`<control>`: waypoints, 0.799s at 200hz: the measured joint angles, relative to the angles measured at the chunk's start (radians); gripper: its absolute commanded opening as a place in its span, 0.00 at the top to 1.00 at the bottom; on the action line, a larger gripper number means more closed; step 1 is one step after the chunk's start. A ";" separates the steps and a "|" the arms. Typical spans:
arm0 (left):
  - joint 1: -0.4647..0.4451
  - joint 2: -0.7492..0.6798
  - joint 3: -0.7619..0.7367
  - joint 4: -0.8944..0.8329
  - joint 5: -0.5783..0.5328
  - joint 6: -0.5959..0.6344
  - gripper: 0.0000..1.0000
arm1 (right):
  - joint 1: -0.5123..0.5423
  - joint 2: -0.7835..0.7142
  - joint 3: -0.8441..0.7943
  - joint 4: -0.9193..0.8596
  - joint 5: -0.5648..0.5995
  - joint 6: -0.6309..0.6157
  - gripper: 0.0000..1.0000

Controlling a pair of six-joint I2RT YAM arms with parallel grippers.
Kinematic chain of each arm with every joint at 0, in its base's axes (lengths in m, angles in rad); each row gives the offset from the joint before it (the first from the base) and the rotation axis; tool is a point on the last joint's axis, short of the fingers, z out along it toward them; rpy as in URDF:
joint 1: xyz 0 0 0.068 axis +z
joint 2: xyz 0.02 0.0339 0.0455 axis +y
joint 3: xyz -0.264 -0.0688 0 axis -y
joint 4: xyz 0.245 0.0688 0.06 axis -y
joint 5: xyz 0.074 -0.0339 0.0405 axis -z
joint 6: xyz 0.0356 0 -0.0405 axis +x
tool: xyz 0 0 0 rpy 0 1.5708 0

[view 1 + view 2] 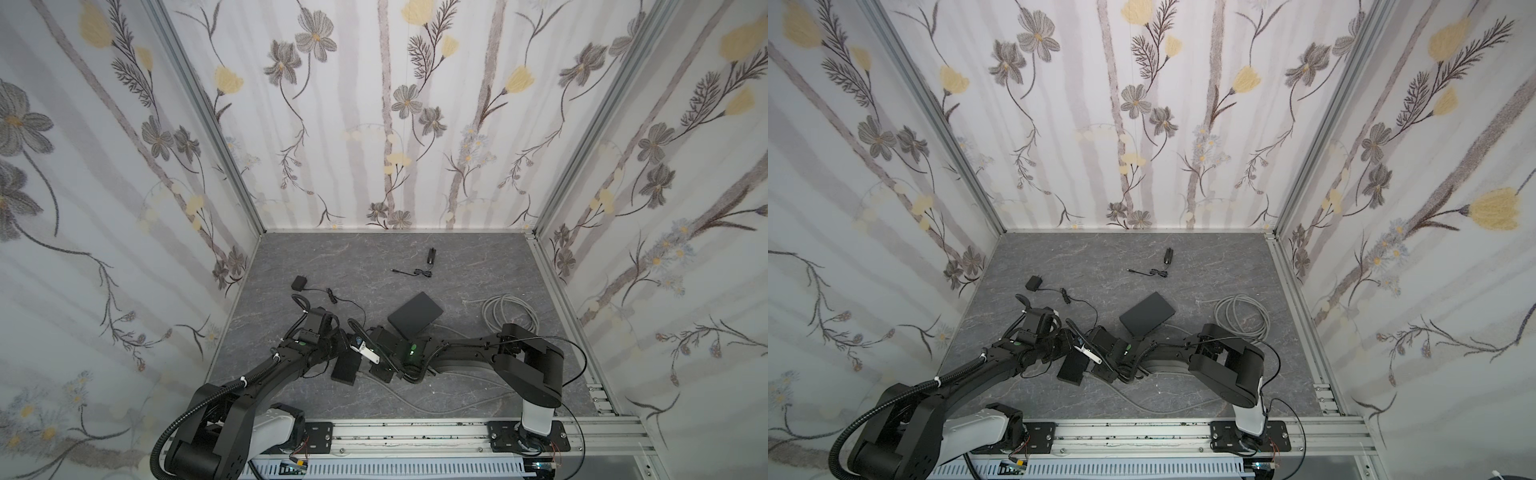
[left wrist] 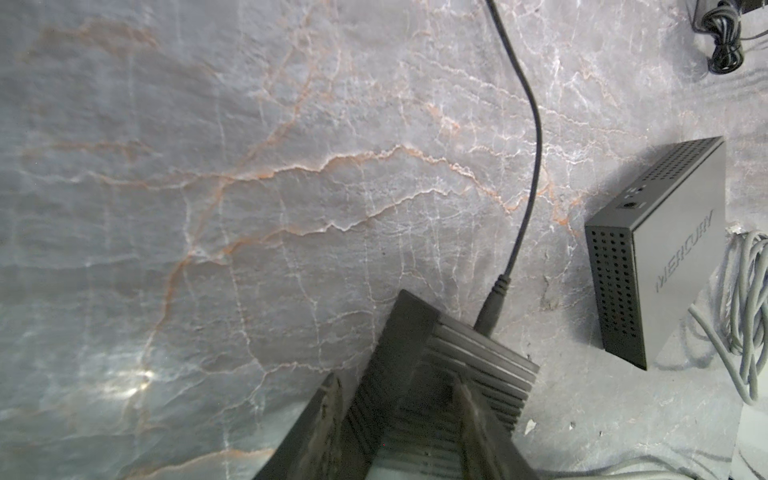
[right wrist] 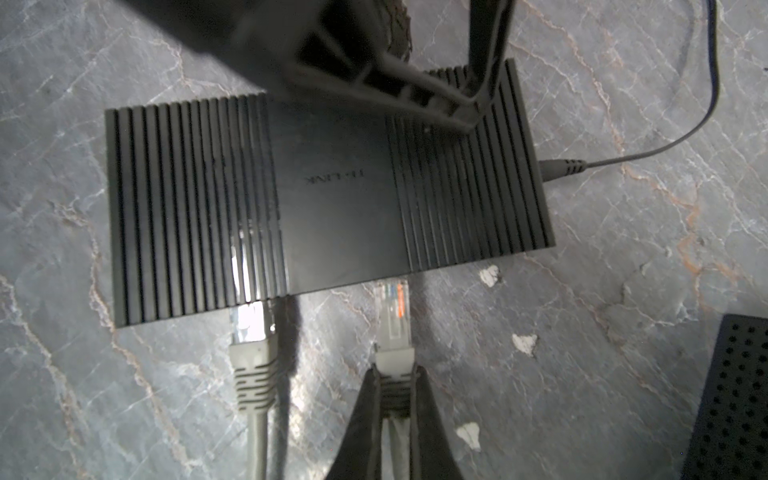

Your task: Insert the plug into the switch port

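Right wrist view: right gripper (image 3: 395, 374) pinches plug (image 3: 390, 307) by boot (image 3: 392, 353), lower centre; probably light, brittle. left gripper (image 2: 397, 384): can't tell.

Shows a flat black box (image 1: 415, 314) lying on the grey marbled floor (image 1: 478, 257). Down-left of the box, toward the front rail (image 1: 415, 432): small black switch (image 1: 345, 370), with left gripper (image 1: 352, 352) and right gripper (image 1: 375, 368) meeting just over it, jaws too hidden to read. Right of the box, near it: coiled grey cable (image 1: 509, 309). Beyond the box, well apart: small black adapter (image 1: 432, 254) with thin lead. Left of the box: black wall charger (image 1: 297, 284), cord trailing toward the arms. In front of the box: loose grey cable (image 1: 415, 401) crossing the floor.
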 measured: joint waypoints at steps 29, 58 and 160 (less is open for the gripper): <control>0.000 0.000 -0.019 0.040 0.013 -0.014 0.57 | 0.000 0.006 0.011 -0.014 -0.008 -0.006 1.00; 0.000 0.002 -0.049 0.099 0.032 -0.039 0.59 | 0.000 0.009 0.014 -0.018 -0.016 -0.006 1.00; -0.010 -0.020 -0.148 0.297 0.014 -0.109 0.73 | -0.005 0.028 0.047 -0.063 -0.015 0.001 1.00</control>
